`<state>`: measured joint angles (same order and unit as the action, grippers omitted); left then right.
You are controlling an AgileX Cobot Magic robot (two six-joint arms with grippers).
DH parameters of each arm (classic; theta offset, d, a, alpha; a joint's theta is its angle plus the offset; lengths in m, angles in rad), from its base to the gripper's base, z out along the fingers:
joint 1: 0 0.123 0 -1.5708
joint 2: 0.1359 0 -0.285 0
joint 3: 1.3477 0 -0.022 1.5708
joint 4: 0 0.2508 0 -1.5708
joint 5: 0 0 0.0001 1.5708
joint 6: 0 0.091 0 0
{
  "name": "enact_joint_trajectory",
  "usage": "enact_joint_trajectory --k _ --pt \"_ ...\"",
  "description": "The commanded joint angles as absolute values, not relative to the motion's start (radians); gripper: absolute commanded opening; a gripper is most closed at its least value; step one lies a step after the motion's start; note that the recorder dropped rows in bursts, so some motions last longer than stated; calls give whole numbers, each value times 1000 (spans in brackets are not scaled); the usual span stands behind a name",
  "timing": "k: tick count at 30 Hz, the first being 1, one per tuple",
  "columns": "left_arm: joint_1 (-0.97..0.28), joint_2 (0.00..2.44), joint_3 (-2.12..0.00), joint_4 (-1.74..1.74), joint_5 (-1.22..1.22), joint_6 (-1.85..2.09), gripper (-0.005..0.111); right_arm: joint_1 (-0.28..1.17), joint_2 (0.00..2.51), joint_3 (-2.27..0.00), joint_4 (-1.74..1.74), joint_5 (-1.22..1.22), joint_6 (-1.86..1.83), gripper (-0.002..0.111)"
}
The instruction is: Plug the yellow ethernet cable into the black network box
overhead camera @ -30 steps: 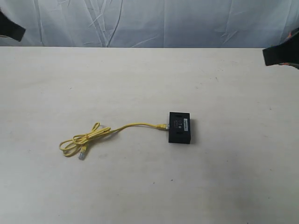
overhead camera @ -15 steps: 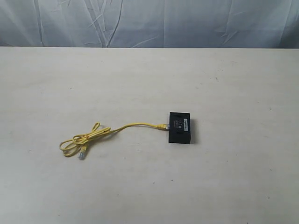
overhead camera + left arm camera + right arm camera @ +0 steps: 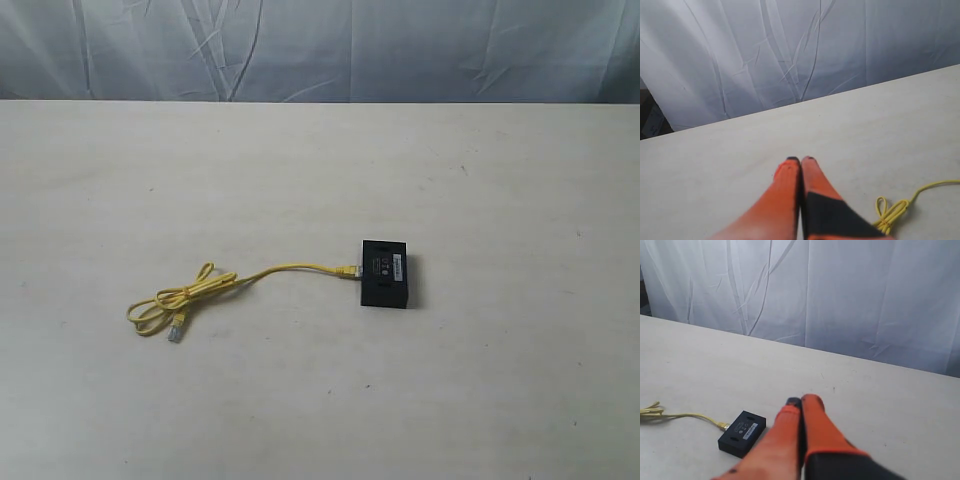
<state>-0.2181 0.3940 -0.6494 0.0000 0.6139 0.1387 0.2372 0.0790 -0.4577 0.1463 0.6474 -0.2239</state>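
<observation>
The black network box (image 3: 385, 273) lies flat on the pale table, right of centre, with a small white label on top. The yellow ethernet cable (image 3: 283, 268) runs from a loose looped bundle (image 3: 170, 302) at the left to the box's left side, where its plug (image 3: 348, 271) sits against the box. The other plug (image 3: 177, 329) lies free beside the bundle. Neither arm shows in the exterior view. My left gripper (image 3: 800, 159) is shut and empty, above bare table, with the cable bundle (image 3: 892, 212) off to one side. My right gripper (image 3: 802, 400) is shut and empty, raised beside the box (image 3: 742, 433).
A white creased curtain (image 3: 320, 50) hangs behind the table's far edge (image 3: 320, 101). The pale tabletop (image 3: 500, 400) stretches wide around the box and cable.
One second ago dark parts of both arms showed at the exterior view's upper left and right edges. They have since withdrawn out of that view. The cable and box have not moved.
</observation>
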Motion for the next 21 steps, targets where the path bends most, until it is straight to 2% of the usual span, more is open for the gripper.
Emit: enact_joint_trajectory --k 1,8,12,21 --pt "-213 386 -646 -6 606 134 0 232 74 -453 139 641 -223 -1" --pt "-213 386 -646 -6 606 134 0 232 74 -433 118 635 -219 -1" --pt "-213 386 -646 -6 606 134 0 232 58 -381 68 580 -58 -1" --pt "-213 386 -646 -6 606 134 0 232 16 -242 26 446 -22 -1"
